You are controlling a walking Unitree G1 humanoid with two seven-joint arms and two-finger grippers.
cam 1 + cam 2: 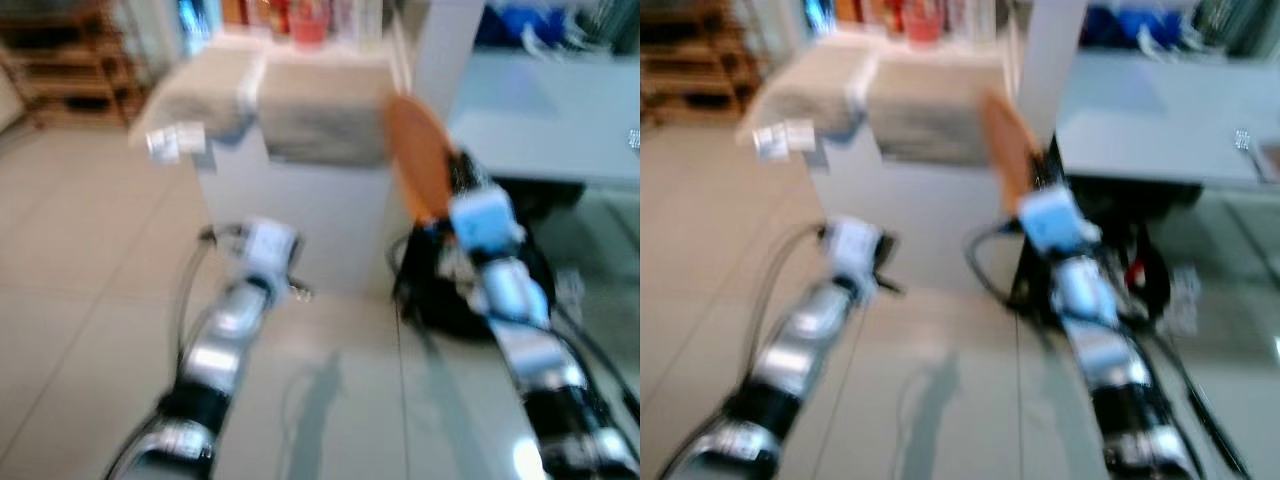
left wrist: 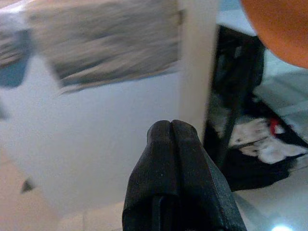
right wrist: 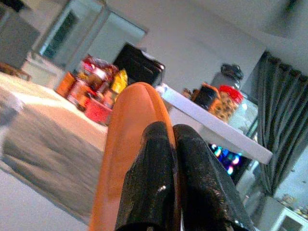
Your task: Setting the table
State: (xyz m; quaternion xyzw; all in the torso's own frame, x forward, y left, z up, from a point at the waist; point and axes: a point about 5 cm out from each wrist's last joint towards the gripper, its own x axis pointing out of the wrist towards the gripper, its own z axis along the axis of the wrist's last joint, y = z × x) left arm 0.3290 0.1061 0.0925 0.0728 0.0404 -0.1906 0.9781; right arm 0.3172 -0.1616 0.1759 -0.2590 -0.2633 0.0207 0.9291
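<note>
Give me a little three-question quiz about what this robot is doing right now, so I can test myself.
1. True or false: the right gripper is holding an orange plate.
2. What state is the left gripper in? A) wide open B) shut and empty C) holding a cup
3. What is draped over the top of the white counter ahead of the robot?

Key: 1. True; its fingers are closed on the plate's edge. 2. B. 3. Grey-beige cloths, hanging over its edge.
</note>
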